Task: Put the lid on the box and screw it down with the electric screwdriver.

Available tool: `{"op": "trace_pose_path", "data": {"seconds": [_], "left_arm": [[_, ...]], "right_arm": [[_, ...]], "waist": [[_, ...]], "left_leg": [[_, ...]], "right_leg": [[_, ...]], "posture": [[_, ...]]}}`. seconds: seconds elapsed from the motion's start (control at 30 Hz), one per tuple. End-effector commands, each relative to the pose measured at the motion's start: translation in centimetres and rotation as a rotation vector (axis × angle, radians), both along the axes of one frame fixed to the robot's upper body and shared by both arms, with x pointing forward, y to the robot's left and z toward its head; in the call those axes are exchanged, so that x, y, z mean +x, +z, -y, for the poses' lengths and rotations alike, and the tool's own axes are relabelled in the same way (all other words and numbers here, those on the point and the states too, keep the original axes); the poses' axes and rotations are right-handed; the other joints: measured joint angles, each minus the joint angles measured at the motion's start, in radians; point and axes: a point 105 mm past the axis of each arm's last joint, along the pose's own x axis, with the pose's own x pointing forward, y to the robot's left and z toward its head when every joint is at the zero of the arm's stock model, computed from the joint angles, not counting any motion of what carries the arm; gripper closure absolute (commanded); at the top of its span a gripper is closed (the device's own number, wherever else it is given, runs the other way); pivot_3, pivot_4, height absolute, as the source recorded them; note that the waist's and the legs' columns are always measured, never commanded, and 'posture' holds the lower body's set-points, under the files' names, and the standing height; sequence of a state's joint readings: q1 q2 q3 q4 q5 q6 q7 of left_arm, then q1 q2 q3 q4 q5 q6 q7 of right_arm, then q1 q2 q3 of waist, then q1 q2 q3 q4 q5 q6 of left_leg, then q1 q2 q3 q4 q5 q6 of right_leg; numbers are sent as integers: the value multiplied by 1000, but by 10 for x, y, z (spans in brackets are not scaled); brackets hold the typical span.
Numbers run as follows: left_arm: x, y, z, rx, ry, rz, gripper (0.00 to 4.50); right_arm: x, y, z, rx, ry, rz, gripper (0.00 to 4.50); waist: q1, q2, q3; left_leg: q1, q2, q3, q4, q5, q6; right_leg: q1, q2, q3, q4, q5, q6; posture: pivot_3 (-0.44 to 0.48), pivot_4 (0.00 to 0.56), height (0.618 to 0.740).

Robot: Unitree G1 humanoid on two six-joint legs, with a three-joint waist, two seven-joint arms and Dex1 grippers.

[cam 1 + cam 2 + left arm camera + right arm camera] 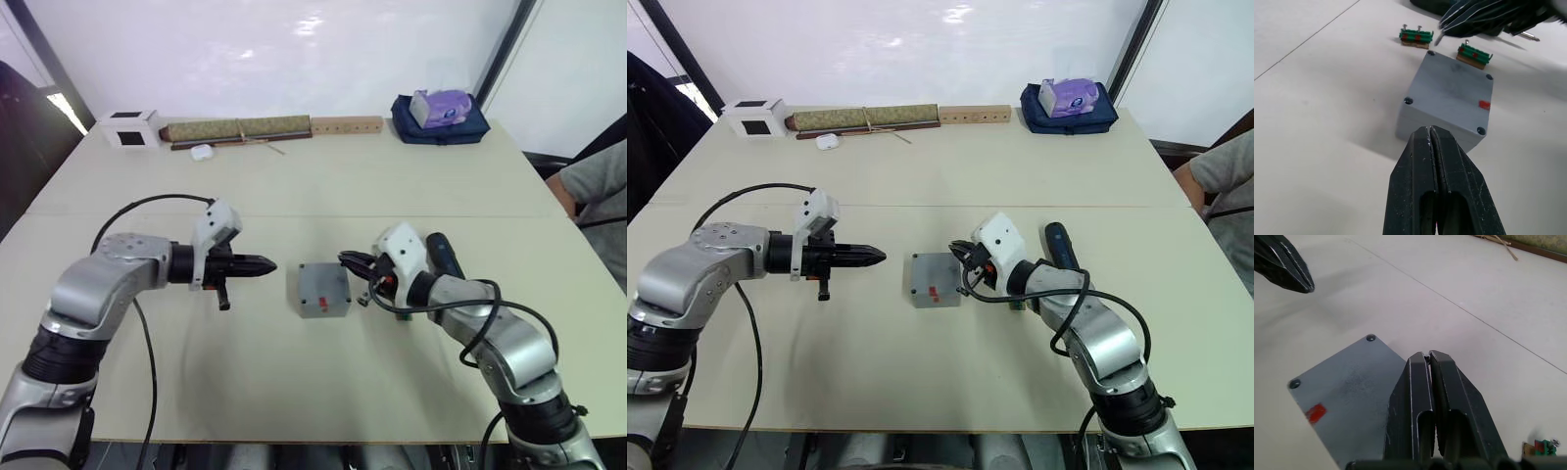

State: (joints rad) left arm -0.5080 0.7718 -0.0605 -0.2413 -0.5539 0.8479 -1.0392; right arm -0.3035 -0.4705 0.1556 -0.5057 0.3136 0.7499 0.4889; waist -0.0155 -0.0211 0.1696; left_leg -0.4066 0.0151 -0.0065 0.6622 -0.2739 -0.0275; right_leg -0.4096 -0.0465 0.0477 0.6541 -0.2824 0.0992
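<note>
The grey box [323, 291] stands mid-table. The flat grey lid [1454, 95] lies on top of it, with an empty screw hole at each corner and a small red sticker. Left of the box, my left gripper [270, 264] is shut and empty, its tip pointing at the box from a short gap away. My right gripper [346, 260] is shut on a small screw, hovering at the box's far right corner, just over the lid's edge in the right wrist view [1426, 355]. The dark blue electric screwdriver [446, 257] lies on the table beside my right forearm.
Two small green terminal blocks [1416, 36] lie just right of the box. Along the far edge sit a white cube with a black square [129, 128], a rolled mat [235, 128], a wooden block [347, 124] and a blue bag with tissues [441, 113]. A person's arm [593, 191] shows at the right.
</note>
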Motion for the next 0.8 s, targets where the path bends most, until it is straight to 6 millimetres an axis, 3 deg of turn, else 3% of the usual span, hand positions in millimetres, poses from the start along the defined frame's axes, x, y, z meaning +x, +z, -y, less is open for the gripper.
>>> {"op": "trace_pose_path", "data": {"seconds": [0.03, 0.37, 0.8], "left_arm": [[-2, 9, 1, -16, -4, 33, 4500], [-6, 12, 9, -37, -30, 30, 4500], [-6, 17, 19, -52, -58, 34, 4500]], "right_arm": [[2, 8, -2, 2, -1, 52, 4444], [-4, 4, 7, -11, -9, 43, 4444], [2, -4, 3, 3, -41, 31, 4444]], "waist": [[0, 0, 0], [1, 0, 0], [0, 0, 0]], "left_leg": [[0, 0, 0, 0, 0, 0], [0, 0, 0, 0, 0, 0], [0, -1, 0, 1, 0, 0]], "right_leg": [[0, 0, 0, 0, 0, 0], [0, 0, 0, 0, 0, 0], [0, 0, 0, 1, 0, 0]], "posture": [[0, 150, 740], [0, 150, 740], [0, 150, 740]]}}
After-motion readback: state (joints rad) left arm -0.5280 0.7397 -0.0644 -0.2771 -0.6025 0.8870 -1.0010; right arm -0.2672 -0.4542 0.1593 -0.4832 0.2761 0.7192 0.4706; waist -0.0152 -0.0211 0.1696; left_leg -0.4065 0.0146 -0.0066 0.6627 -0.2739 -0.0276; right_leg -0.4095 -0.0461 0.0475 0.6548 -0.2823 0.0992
